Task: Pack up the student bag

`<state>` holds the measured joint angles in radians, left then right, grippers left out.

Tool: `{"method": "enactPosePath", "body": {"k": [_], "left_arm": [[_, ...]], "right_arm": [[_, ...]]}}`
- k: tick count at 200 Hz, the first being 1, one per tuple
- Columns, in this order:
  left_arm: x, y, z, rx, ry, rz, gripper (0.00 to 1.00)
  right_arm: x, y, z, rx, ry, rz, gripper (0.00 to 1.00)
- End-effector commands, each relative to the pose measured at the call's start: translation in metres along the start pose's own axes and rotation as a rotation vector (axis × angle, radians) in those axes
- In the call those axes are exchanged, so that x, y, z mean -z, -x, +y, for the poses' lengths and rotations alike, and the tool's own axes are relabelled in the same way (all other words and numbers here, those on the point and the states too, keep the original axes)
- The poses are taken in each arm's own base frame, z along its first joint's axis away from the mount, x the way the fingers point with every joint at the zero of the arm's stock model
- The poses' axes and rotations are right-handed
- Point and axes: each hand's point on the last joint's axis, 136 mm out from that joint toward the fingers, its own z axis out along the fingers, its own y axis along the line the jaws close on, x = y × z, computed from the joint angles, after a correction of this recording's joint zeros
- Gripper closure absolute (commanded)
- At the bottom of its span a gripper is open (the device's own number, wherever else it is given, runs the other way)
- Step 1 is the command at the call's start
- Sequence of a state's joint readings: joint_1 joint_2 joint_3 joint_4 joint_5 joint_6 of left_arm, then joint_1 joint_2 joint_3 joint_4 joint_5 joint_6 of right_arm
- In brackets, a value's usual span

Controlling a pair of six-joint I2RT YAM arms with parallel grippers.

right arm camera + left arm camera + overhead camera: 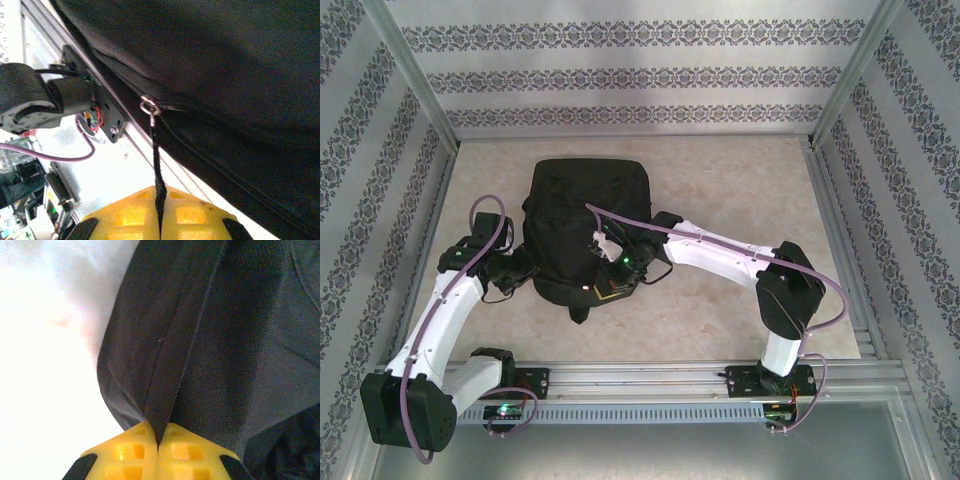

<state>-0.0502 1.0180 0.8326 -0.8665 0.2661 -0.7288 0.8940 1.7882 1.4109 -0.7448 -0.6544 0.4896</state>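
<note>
The student bag, a large black floppy backpack, lies in the middle of the table. My left gripper is at the bag's near left side. In the left wrist view, its yellow fingers are shut on a pinched fold of the bag's black fabric. My right gripper is over the bag's near edge. It is shut on the black zipper pull cord, which runs taut up to a small metal ring on the bag's zipper line.
An aluminium rail carrying both arm bases crosses the near edge. Metal frame posts and patterned walls close in the left, right and far sides. Bare beige tabletop lies right of the bag. A black arm joint with wiring shows beyond the cord.
</note>
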Motion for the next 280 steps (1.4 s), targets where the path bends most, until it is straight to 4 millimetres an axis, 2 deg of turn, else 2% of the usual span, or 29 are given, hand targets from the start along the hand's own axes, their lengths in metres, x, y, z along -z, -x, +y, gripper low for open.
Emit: {"method": "enactPosePath", "body": {"k": [1,27,48,67,81,88,98,113,121,142,177,198,213,235,280], "left_arm": [[0.016,0.025,0.019,-0.034,0.116,-0.128,1.00],[0.014,0.034,0.019,-0.034,0.136,-0.153,1.00],[0.017,0.050,0.015,-0.044,0.158,-0.200,1.00],[0.023,0.072,0.009,-0.059,0.191,-0.256,1.00],[0.024,0.086,-0.001,-0.071,0.183,-0.272,1.00],[0.025,0.091,-0.006,-0.070,0.181,-0.276,0.90],[0.029,0.096,-0.011,-0.062,0.170,-0.279,0.65],[0.038,0.097,-0.017,-0.039,0.135,-0.281,0.39],[0.043,0.093,-0.018,-0.023,0.120,-0.278,0.35],[0.050,0.068,-0.017,0.058,0.052,-0.233,0.35],[0.036,0.001,-0.003,0.292,-0.065,-0.046,0.43],[0.026,-0.029,-0.001,0.381,-0.084,0.046,0.47],[0.025,-0.038,-0.007,0.399,-0.098,0.057,0.47],[0.025,-0.041,-0.016,0.413,-0.134,0.016,0.45],[-0.010,-0.046,-0.031,0.405,-0.124,0.046,0.44]], "right_arm": [[0.014,-0.026,-0.021,-0.033,-0.101,0.067,1.00],[0.025,-0.035,-0.040,0.003,-0.212,0.066,1.00],[0.030,-0.032,-0.041,0.019,-0.230,0.042,1.00],[0.029,-0.016,-0.029,0.019,-0.184,-0.012,1.00],[0.025,0.005,-0.007,0.023,-0.112,-0.073,1.00],[0.022,0.017,0.003,0.024,-0.090,-0.101,1.00],[0.019,0.034,0.014,0.011,-0.063,-0.139,1.00],[0.009,0.058,0.027,-0.018,-0.015,-0.185,1.00],[0.003,0.068,0.034,-0.030,0.013,-0.205,1.00],[-0.011,0.082,0.044,-0.026,0.031,-0.215,1.00],[-0.019,0.082,0.038,-0.026,0.022,-0.205,1.00],[-0.019,0.077,0.033,-0.027,0.019,-0.199,1.00],[-0.020,0.074,0.030,-0.027,0.015,-0.191,1.00],[-0.020,0.072,0.029,-0.028,0.018,-0.192,1.00],[-0.019,0.073,0.032,-0.024,0.032,-0.210,1.00]]}}
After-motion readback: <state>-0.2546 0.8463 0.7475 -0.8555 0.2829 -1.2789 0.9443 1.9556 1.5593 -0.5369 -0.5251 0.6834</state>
